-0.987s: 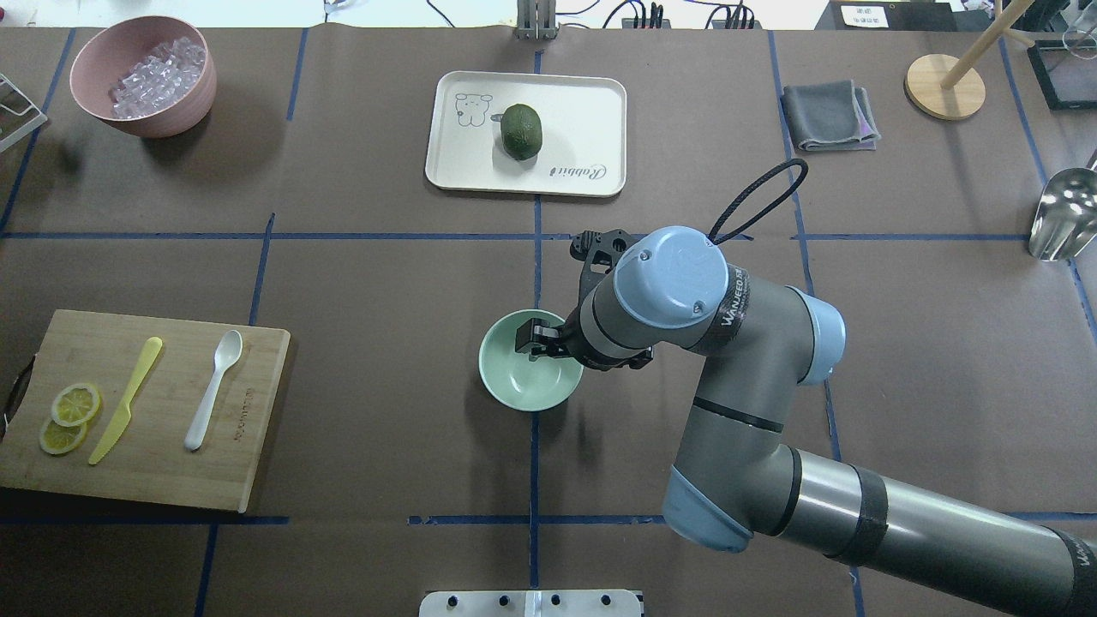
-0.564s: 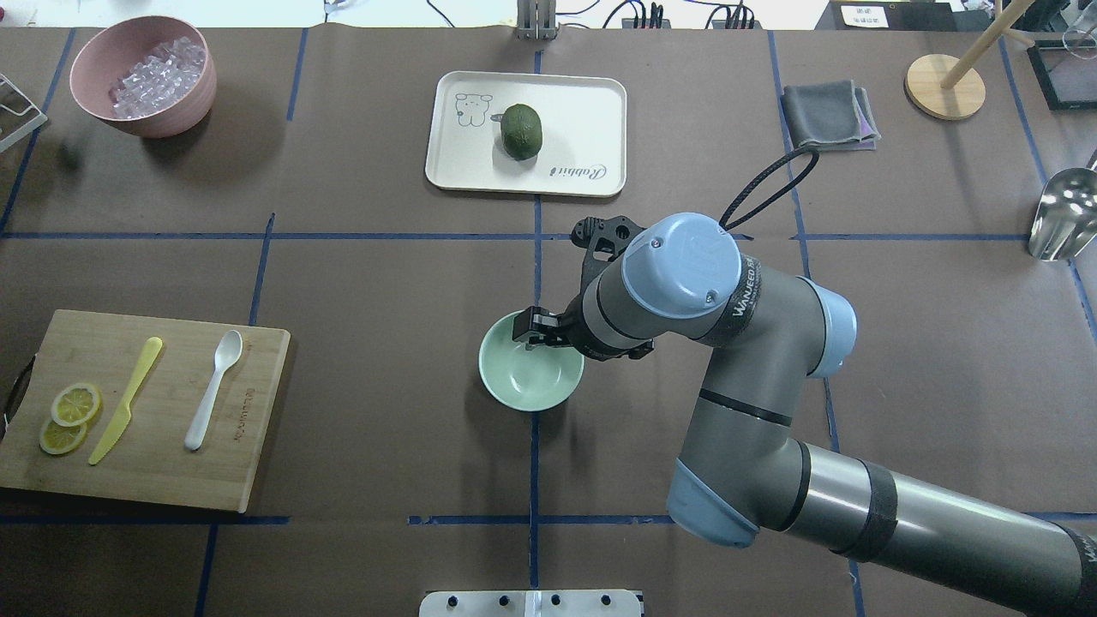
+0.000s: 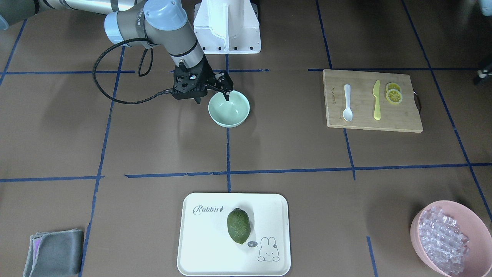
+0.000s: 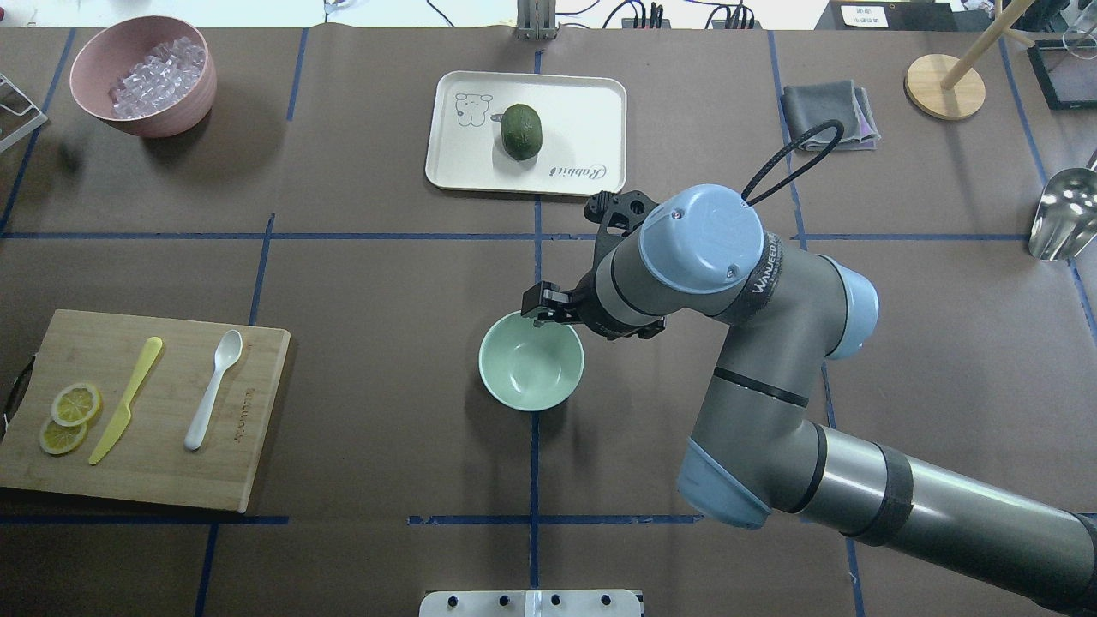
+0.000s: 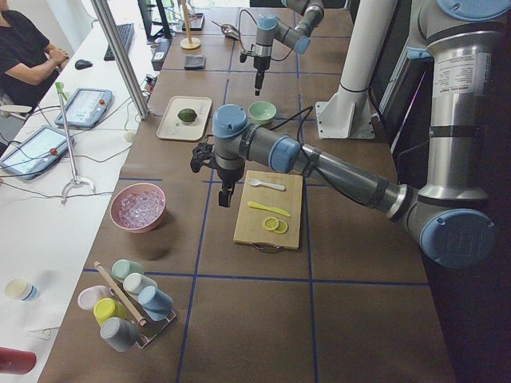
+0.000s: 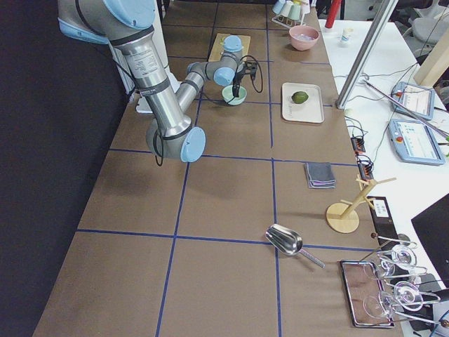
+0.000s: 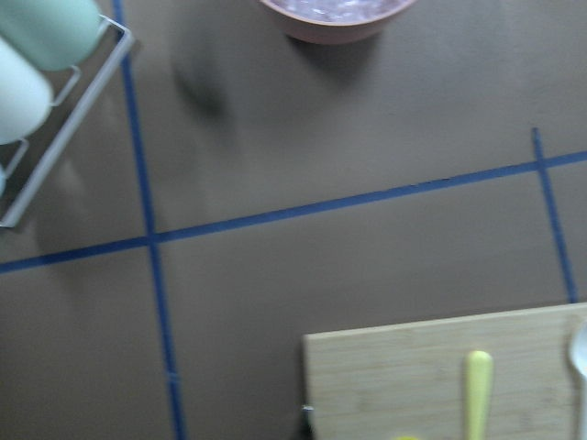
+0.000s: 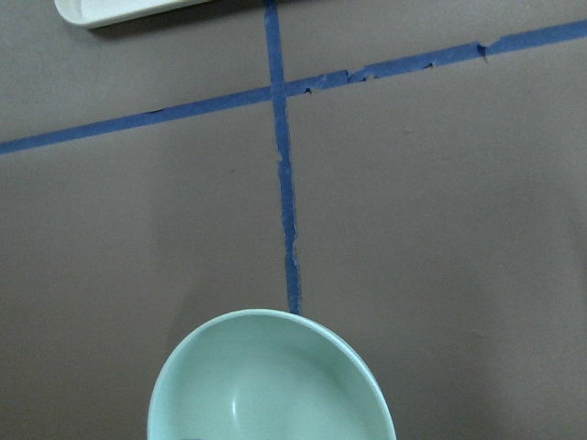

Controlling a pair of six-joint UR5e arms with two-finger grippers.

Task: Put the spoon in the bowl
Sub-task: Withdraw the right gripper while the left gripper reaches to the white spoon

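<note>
The white spoon (image 4: 212,390) lies on a wooden cutting board (image 4: 248,428) at the table's left, beside a yellow-green knife (image 4: 127,399); it also shows in the front view (image 3: 347,103). The empty mint-green bowl (image 4: 531,370) stands at the table's middle, also in the front view (image 3: 229,110) and right wrist view (image 8: 266,390). My right gripper (image 4: 542,307) hovers over the bowl's far rim, open and empty. My left gripper (image 5: 224,197) shows only in the left side view, hanging above the table between the board and the pink bowl; it is open and empty.
A pink bowl of clear cubes (image 4: 141,75) stands at the far left. A white tray (image 4: 591,128) with a green fruit (image 4: 522,131) is beyond the bowl. Lemon slices (image 4: 68,416) lie on the board. A grey cloth (image 4: 827,116) and a metal scoop (image 4: 1063,214) are at the right.
My right gripper has lifted out of the mint-green bowl and drawn back toward its far rim. The bowl and the spoon have not moved.
</note>
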